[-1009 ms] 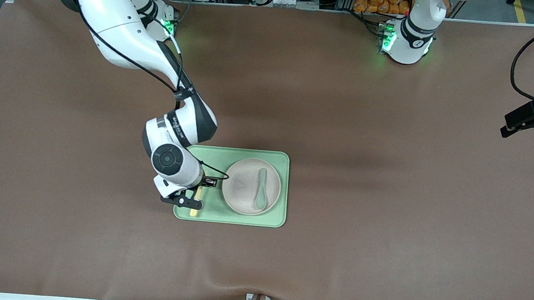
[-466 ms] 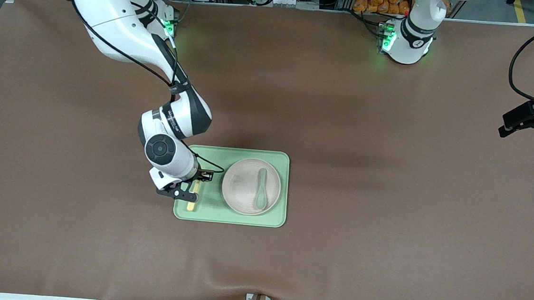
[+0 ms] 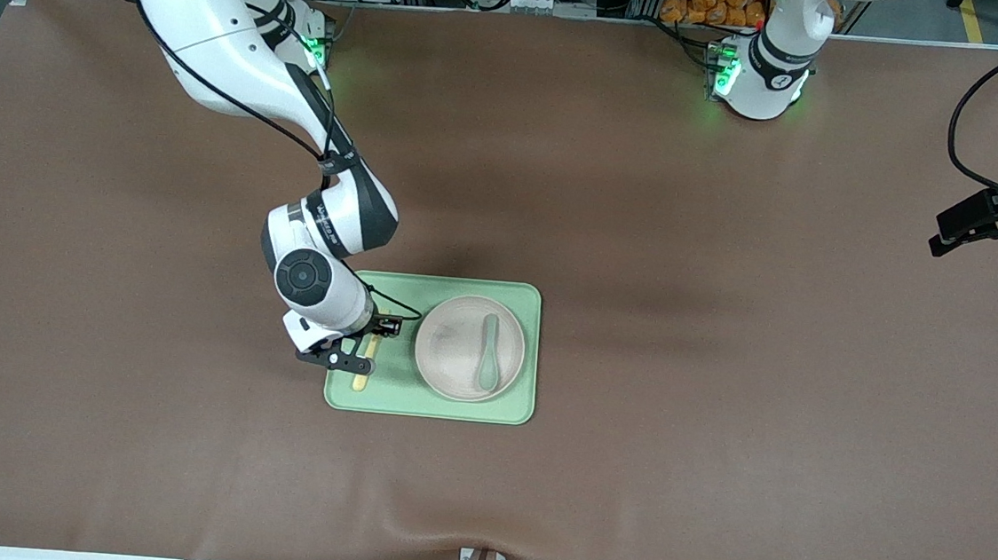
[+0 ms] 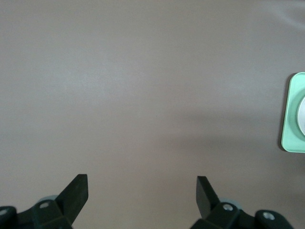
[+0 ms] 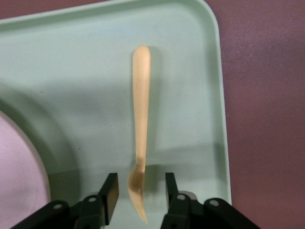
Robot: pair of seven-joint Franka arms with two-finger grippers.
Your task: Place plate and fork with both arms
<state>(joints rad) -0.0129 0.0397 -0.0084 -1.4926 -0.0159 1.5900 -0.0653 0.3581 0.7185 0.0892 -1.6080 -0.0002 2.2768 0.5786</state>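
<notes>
The pale-yellow fork (image 3: 360, 376) lies on the light-green tray (image 3: 392, 399), at the tray's end toward the right arm. My right gripper (image 3: 365, 345) hangs low over it. In the right wrist view the gripper (image 5: 139, 188) is open, the fork's (image 5: 141, 119) tine end sits between the fingers with a gap on each side. The beige-pink plate (image 3: 456, 348) rests on the tray beside the fork; its edge shows in the right wrist view (image 5: 14, 167). My left gripper (image 3: 997, 228) waits open and empty over bare table (image 4: 142, 186).
A grey-green spoon (image 3: 488, 364) lies in the plate. The tray's rim (image 5: 221, 95) runs close beside the fork. The tray's corner (image 4: 291, 114) shows in the left wrist view. A brown mat covers the table (image 3: 723, 378).
My right gripper has shifted a little toward the right arm's end and away from the front camera, and the fork's visible end shifted with it. The left gripper drifted slightly.
</notes>
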